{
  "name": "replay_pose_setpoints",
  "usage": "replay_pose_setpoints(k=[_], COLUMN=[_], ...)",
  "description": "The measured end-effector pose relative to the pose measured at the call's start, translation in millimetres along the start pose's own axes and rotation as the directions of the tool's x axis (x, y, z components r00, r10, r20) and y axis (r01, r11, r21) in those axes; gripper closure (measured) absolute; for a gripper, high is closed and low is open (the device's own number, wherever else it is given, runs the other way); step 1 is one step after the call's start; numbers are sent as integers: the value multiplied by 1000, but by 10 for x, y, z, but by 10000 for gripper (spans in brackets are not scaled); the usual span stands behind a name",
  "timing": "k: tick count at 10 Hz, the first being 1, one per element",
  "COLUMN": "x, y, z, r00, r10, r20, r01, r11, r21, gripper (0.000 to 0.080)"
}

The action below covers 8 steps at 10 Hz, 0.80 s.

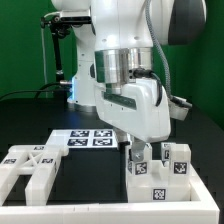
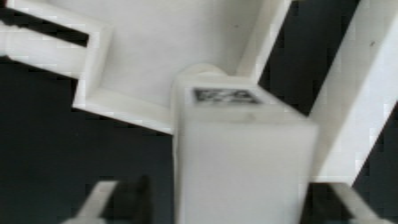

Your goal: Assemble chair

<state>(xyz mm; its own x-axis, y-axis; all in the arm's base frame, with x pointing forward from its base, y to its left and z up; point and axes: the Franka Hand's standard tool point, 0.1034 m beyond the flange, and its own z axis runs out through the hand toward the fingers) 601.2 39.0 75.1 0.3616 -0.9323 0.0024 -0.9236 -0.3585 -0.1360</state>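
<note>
Standing upright, the chair bar point(image 2: 246, 150) sits inside the end effector point(image 1: 135, 152); whether clamped, cannot tell.

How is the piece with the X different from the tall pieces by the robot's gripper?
The X-braced panel lies flat; the tagged bars stand upright. The panel sits apart from the gripper; the bars are right beside it. Both are white.

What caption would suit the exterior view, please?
Gripper at tagged chair bars; X-braced panel apart, on the exterior view's left.
</note>
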Motion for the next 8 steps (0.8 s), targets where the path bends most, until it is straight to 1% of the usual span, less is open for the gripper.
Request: replay_pose_setpoints(k=[1, 2, 3, 6, 8], x=[-22, -60, -44, -41, -43], y=[2, -6, -11, -7, -7], z=[2, -6, -7, -4, -4], r00=[998, 986, 974, 914, 793], r10=[-55, -166, -227, -406, -608], r20=[3, 12, 10, 16, 20], r01=[55, 166, 227, 406, 609], r11=[998, 985, 973, 913, 793], r21=[-10, -36, -30, -28, -28], gripper=[239, 239, 165, 154, 151])
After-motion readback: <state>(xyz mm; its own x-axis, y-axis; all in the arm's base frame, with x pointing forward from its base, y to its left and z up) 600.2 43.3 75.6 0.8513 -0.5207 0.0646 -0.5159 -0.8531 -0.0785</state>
